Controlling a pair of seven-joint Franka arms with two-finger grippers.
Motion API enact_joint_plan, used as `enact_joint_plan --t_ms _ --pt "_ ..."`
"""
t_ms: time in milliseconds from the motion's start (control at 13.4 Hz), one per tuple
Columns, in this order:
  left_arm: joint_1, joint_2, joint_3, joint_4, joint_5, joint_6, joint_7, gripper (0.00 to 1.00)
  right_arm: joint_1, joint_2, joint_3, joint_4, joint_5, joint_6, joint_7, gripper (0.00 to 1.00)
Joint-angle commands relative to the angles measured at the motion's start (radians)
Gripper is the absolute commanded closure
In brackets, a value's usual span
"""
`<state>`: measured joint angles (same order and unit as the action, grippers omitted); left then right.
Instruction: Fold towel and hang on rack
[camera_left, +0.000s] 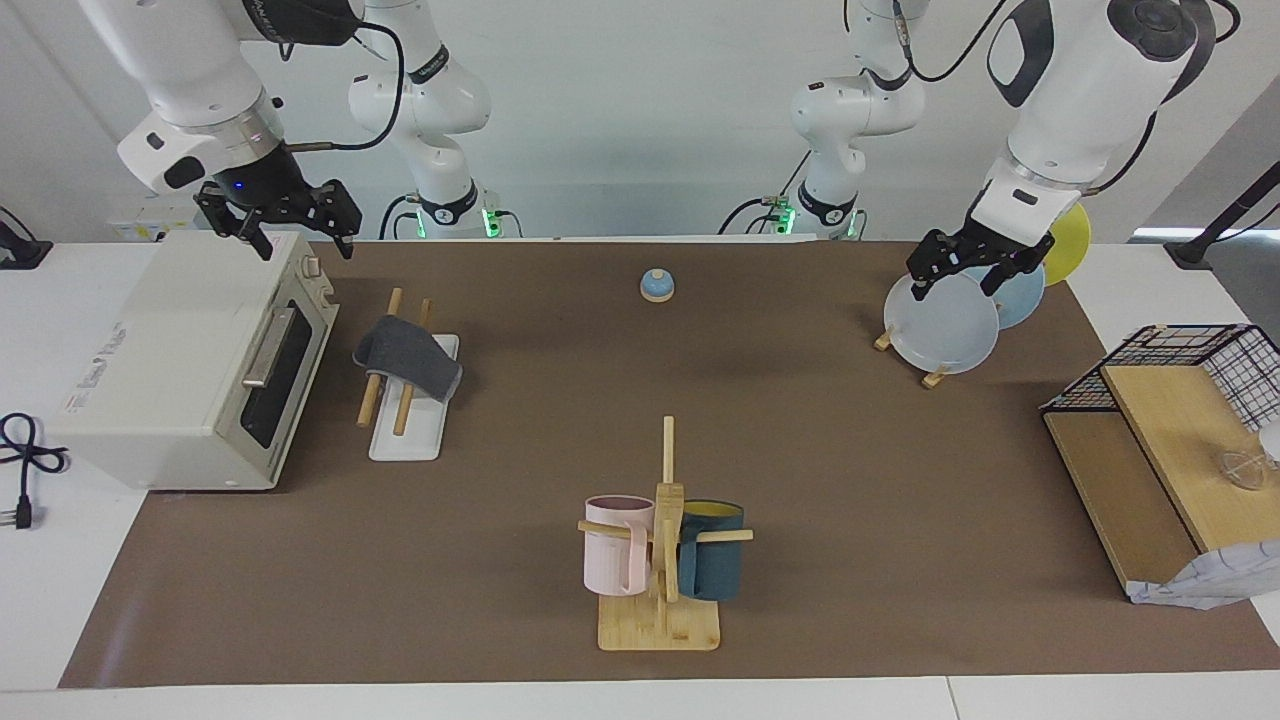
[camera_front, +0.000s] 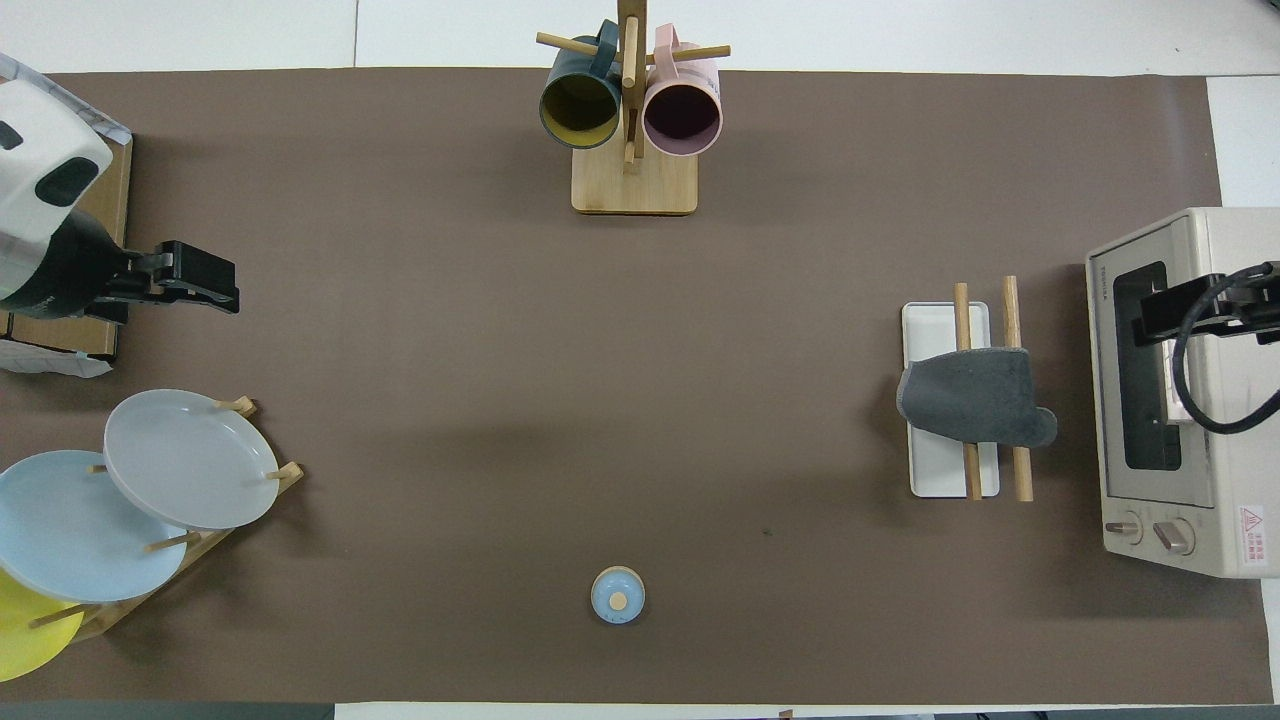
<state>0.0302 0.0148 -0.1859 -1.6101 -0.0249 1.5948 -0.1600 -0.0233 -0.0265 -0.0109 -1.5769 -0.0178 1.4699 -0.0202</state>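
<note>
Two glossy white jointed arms, black cables, black tools, seemingly green-lit bases.

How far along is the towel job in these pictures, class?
Done: the towel lies folded, grey face out, draped over both rods of the rack. In hand: nothing; both hands are open and empty, the right hand up over the oven, the left hand up over the plates. Left: nothing visible.
</note>
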Motion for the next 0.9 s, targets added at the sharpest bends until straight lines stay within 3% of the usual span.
enact_joint_plan --t_ms 0,299,523,822 --pt "-0.007 -0.022 0.013 -0.027 -0.009 0.011 0.007 0.00 -0.004 0.010 0.008 0.015 0.016 0.015 0.017 0.00" --pt "-0.007 -0.022 0.013 -0.025 -0.009 0.013 0.007 0.00 -0.012 0.008 0.009 0.005 -0.021 0.003 0.014 0.00" --pt "-0.007 -0.022 0.013 -0.027 -0.009 0.013 0.007 0.00 -0.018 -0.026 0.008 -0.104 -0.025 0.102 0.014 0.00" --pt "-0.007 -0.022 0.013 -0.025 -0.009 0.011 0.007 0.00 -0.012 -0.016 0.009 -0.081 -0.030 0.076 0.014 0.00"
